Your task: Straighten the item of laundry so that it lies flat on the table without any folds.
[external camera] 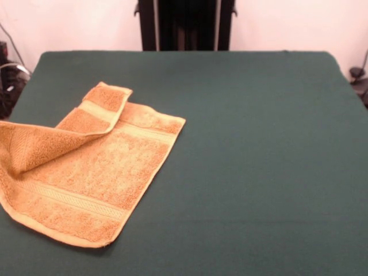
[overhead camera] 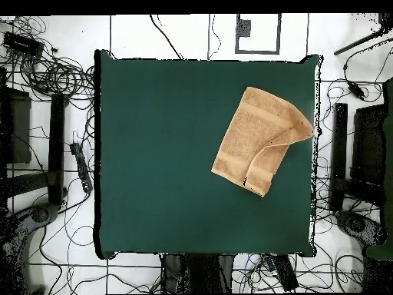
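Note:
The item of laundry is a golden-orange terry towel lying on the near left part of the dark green table. One long edge is folded over diagonally, so a flap covers part of the far left side. Paler woven bands cross it near both ends. From overhead the towel sits near the table's upper right, with the folded flap reaching toward the right edge. No gripper shows in either view.
The robot's black pedestal stands beyond the table's far edge. Cables and dark equipment cover the floor around the table. The towel's left corner reaches the table's edge in the front view.

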Robot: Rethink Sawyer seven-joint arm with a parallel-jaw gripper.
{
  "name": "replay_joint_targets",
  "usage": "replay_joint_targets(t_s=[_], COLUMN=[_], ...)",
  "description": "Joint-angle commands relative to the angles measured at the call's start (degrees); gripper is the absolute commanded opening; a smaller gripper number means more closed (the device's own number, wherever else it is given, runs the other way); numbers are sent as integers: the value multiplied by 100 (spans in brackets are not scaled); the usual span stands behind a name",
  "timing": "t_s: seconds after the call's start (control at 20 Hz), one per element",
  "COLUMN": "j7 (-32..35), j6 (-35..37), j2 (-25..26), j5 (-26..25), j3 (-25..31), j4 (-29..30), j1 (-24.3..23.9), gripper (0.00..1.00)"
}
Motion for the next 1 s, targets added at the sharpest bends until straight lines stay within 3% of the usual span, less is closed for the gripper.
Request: replay_joint_targets(t_s=[0.05, 1.0], j7=[-2155, -3394], j6=[1070, 2054], j2=[578, 1441], j5=[-216, -408], j3=[778, 976], j4=[-517, -2553], j1=[207, 300], gripper=[100, 100])
